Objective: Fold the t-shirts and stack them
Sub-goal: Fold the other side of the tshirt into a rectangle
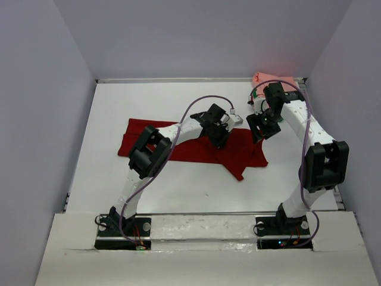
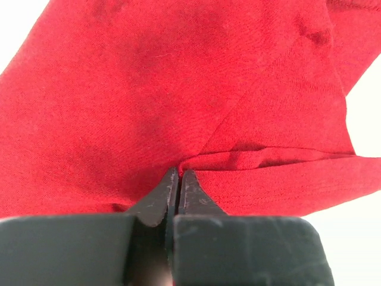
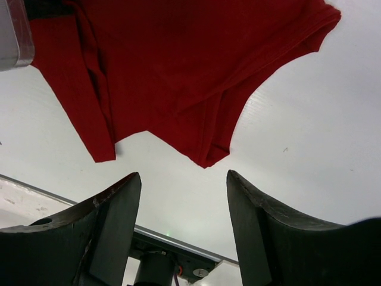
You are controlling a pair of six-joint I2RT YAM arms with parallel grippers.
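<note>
Left wrist view has the left tool (image 2: 178,179) pressed together, pinching a raised fold of the dark red t-shirt (image 2: 149,89). The shirt lies spread mid-tabletop (image 1: 190,185), its middle hidden beneath the left arm (image 1: 149,152). Near its right edge the right tool (image 3: 183,179) hangs spread. Far right, the salmon pink t-shirt (image 1: 260,76) is half hidden behind the right arm (image 1: 324,164).

The dark red cloth t-shirt (image 1: 193,150) lies spread across the middle of the flat white table (image 1: 178,196). The salmon pink cloth t-shirt (image 1: 275,80) sits behind it in the far right corner. The left gripper (image 1: 218,141) meets the spread shirt's right half, and the right gripper (image 1: 260,127) hangs by its right edge.
</note>
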